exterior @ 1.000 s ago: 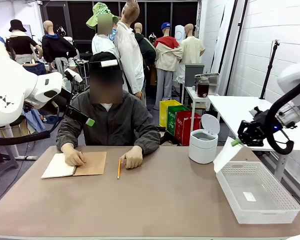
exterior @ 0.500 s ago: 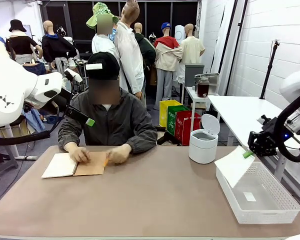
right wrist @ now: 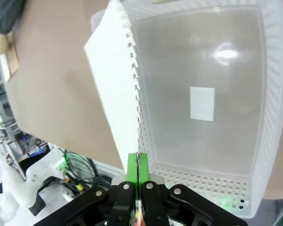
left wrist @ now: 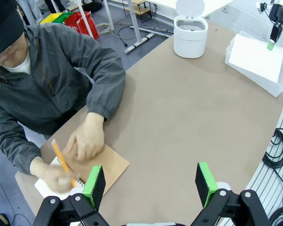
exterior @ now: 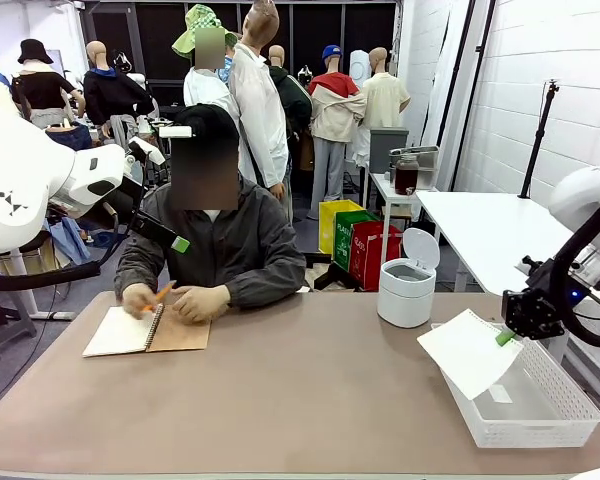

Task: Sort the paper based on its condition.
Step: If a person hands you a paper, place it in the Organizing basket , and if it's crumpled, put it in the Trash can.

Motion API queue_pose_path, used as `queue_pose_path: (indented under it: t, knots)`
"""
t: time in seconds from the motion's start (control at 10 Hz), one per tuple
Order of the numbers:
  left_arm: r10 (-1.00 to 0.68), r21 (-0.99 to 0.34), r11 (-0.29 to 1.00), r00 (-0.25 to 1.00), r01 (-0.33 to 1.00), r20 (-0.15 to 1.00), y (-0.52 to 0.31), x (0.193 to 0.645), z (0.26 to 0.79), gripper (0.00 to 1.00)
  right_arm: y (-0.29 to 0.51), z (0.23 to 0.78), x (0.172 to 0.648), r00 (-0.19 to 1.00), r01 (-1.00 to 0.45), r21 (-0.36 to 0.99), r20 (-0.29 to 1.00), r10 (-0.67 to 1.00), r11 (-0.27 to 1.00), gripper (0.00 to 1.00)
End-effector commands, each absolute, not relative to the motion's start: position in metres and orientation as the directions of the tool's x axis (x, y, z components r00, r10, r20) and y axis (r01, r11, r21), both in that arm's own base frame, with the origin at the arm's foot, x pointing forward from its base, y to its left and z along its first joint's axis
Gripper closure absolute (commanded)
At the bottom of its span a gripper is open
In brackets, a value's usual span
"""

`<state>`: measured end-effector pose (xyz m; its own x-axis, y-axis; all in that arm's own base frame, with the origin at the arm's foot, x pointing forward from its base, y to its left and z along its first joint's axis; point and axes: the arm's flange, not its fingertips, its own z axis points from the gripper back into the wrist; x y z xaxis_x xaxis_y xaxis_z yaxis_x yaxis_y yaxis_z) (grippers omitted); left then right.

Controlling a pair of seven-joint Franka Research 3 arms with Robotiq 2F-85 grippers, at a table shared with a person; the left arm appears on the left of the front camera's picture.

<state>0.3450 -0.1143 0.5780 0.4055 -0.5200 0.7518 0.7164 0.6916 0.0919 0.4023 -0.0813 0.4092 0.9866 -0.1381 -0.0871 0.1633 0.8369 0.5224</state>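
The right gripper (exterior: pixel 504 338) is clenched on one corner of the paper (exterior: pixel 468 352). The sheet hangs tilted over the left side of the white basket (exterior: pixel 540 436) and hides part of its rim. The left gripper (left wrist: pixel 151 182) hangs released and empty above the table (left wrist: pixel 179 108), its body cut off at the picture's bottom edge. Across the table, the person's hand (left wrist: pixel 87 140) and pencil (left wrist: pixel 60 157) over the notebook (left wrist: pixel 111 167) are blurred.
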Motion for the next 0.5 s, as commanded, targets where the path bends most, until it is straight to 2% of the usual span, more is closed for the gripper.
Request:
queue_pose_path:
  t: [0.0, 0.4]
  knots:
    - [-0.519, 0.084, 0.69, 0.411, 0.719, 0.749, -0.113, 0.345, 0.579, 0.0, -0.089, 0.402, 0.398, 0.977, 0.211, 0.482, -0.076, -0.199, 0.85, 1.0]
    - [-0.519, 0.084, 0.69, 0.411, 0.719, 0.749, -0.113, 0.345, 0.579, 0.0, -0.105, 0.395, 0.39, 0.948, 0.309, 0.397, -0.053, -0.315, 0.864, 1.0]
